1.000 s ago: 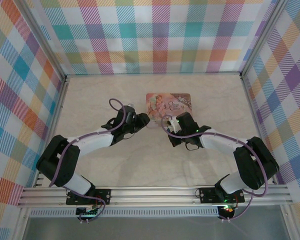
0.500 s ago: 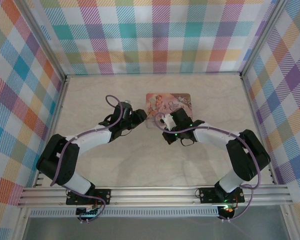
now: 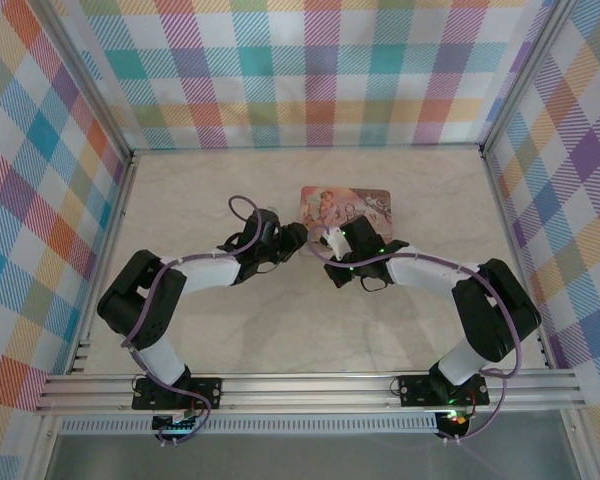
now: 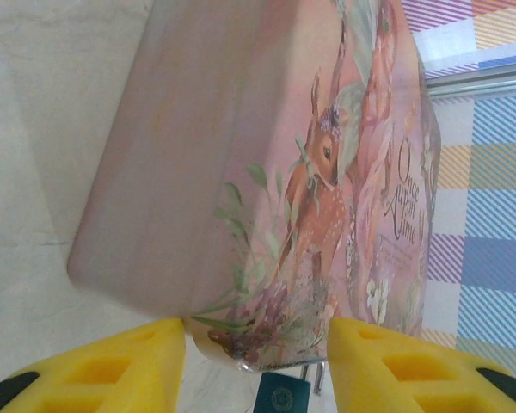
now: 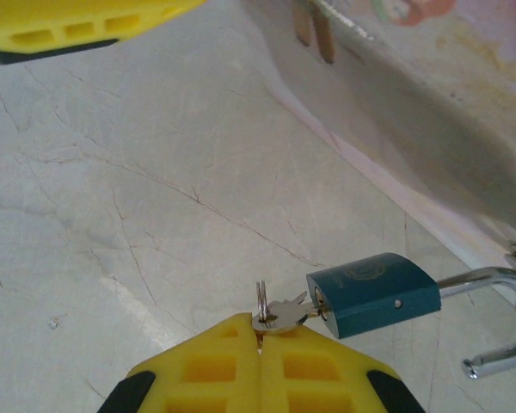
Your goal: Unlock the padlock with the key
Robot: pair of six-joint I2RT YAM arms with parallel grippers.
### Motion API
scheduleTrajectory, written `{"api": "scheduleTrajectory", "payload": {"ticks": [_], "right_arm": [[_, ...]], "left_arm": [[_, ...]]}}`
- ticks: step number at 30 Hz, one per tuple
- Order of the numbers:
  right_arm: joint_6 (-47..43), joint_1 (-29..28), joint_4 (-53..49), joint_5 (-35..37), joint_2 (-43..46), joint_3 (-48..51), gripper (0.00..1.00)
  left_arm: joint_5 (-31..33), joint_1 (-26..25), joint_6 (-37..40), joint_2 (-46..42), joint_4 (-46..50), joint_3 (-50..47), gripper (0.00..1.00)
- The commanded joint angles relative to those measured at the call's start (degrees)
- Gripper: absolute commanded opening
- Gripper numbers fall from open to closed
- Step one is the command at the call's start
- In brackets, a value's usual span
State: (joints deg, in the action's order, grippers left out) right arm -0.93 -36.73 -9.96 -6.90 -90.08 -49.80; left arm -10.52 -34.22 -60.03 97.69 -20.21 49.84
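Risk: padlock swivels with key
Our right fingers pinch the key; left fingers gape empty, so the unheld padlock may twist.

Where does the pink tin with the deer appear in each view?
Top external: the pink tin lies slightly above the picture's centre.
Left wrist: the tin is large, from top centre down to bottom middle.
Right wrist: its side crosses the top right corner.
Shared landmark: the blue padlock beside the tin, in both wrist views.
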Motion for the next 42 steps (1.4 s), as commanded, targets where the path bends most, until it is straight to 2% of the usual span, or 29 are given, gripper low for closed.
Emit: {"api": "scheduleTrajectory", "payload": {"ticks": [1, 6, 14, 20, 23, 30, 42], "right_arm": [[-1.4, -0.4, 0.0, -0.6, 2.9, 1.3, 0.0], [-0.4, -0.4, -1.5, 1.3, 4.3, 2.0, 0.0], [0.9, -0.4, -3.6, 4.8, 5.9, 2.9, 0.0], [1.3, 1.2, -19.0, 5.0, 0.5, -7.3, 0.0], [1.4, 1.7, -22.8, 3.3, -0.9, -9.3, 0.0], [-1.4, 1.9, -21.0, 4.0, 1.1, -6.0, 0.0], [-8.4, 3.1, -21.1, 8.6, -0.4, -6.3, 0.0]], "left_arm": [[2.1, -0.5, 0.3, 1.3, -3.5, 2.7, 0.47], [4.7, -0.1, 1.7, 2.0, -2.8, 4.4, 0.47], [4.9, 1.8, 3.6, 2.1, -1.0, 6.4, 0.47], [4.9, 2.7, 3.9, -0.4, -0.3, 4.0, 0.47], [5.0, 2.8, 3.8, -1.5, -0.3, 2.7, 0.48], [3.8, 3.4, 4.0, -2.1, 0.1, 1.6, 0.48], [2.4, 4.2, 3.9, -2.2, -1.0, 0.1, 0.48]]}}
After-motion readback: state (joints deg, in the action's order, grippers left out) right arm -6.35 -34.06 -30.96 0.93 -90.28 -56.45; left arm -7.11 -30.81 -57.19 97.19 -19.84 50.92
